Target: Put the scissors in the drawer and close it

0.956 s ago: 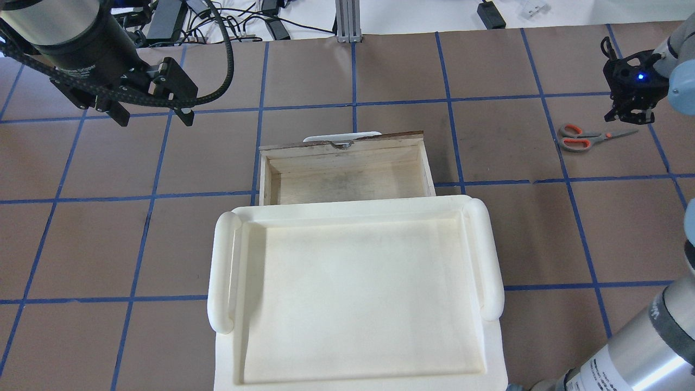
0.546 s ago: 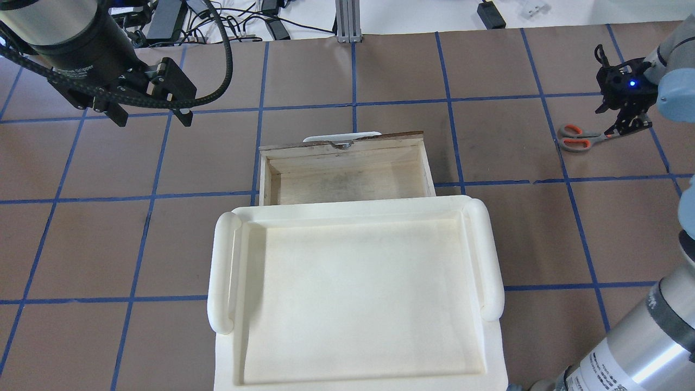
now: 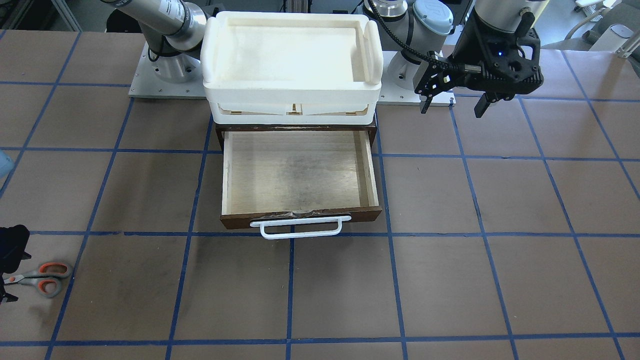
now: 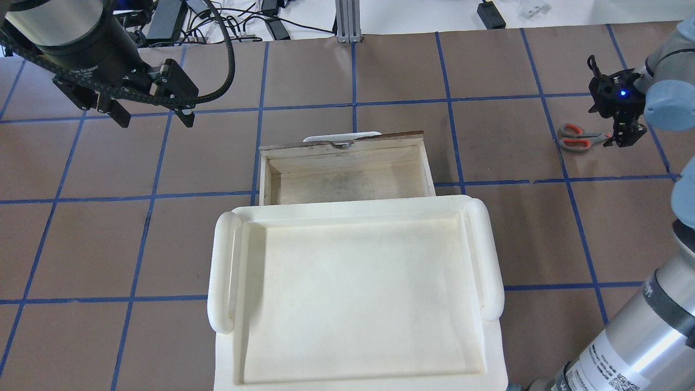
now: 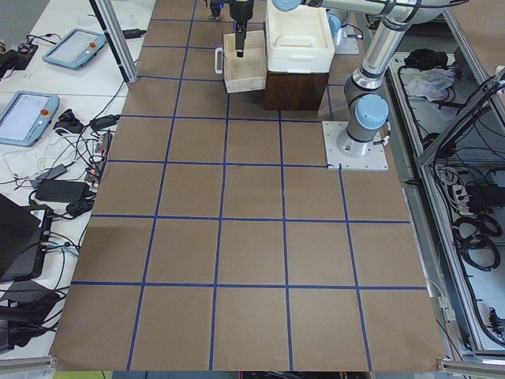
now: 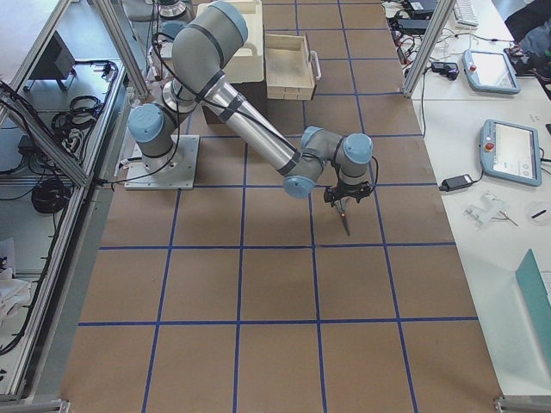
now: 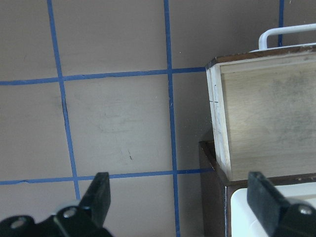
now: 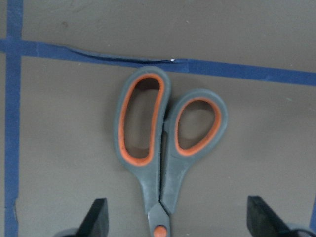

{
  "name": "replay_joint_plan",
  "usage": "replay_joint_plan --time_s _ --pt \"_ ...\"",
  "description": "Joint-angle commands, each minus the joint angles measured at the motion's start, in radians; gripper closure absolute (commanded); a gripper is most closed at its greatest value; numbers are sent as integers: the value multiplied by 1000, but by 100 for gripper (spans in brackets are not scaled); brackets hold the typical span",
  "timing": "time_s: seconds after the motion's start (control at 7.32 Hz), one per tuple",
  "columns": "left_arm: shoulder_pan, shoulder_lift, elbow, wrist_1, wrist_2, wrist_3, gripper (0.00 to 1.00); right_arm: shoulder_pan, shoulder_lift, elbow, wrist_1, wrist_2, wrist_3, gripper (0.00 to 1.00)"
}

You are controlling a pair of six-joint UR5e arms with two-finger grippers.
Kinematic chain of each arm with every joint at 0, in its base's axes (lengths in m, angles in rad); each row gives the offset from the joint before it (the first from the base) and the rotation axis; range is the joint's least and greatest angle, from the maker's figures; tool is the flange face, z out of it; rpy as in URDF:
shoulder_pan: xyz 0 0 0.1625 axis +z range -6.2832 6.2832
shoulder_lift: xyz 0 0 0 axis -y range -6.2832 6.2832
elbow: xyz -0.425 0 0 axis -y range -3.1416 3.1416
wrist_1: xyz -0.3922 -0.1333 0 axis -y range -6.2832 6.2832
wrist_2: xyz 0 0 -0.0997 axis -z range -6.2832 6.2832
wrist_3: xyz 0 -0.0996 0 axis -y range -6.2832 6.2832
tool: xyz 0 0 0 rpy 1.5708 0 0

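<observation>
Right jaws: the right gripper (image 8: 177,207) is spread wide and holds nothing. I see a finger on each side of the shanks, clear of them.
Scissors: the small scissors with grey handles lined in orange-red (image 8: 165,173) lie flat on the brown papered table (image 4: 516,228). Their orange pivot sits between the right jaws and the handle loops reach out ahead of them.
Left jaws: the left gripper (image 4: 155,118) is parted and empty, hanging above the table. The drawer's near corner shows ahead of the jaws, off to one side.
Drawer: the shallow plywood drawer with a dark brown front (image 3: 295,172) is pulled out with nothing in it. Its white bar handle (image 3: 300,229) is free. It is well apart from the right jaws.
Tray: the white moulded tray (image 3: 292,45) sits on the cabinet above the drawer.
Done: drawer open, right jaws lined up over the scissors.
Left, my judgement: close on the scissors, lift, carry to the drawer, release, push the front shut.
Progress: early; no grasp yet.
</observation>
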Motion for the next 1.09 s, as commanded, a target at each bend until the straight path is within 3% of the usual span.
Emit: replay_joint_plan --time_s 0.0,0.27,0.41,0.55,0.68,0.96 --pt "3 -10 0 6 -8 0 0 -1 17 1 0 -3 1 4" --pt "3 -1 0 5 -8 0 0 -4 28 1 3 -3 1 6" --pt "3 2 -1 5 -5 0 0 -6 29 1 4 -6 -1 25" --pt "3 -3 -1 5 -8 0 0 -6 29 1 9 -21 -2 67" --pt "3 -3 -1 5 -8 0 0 -6 28 1 10 -44 -1 99" --pt "2 -3 -1 5 -8 0 0 -6 25 1 13 -47 -7 100"
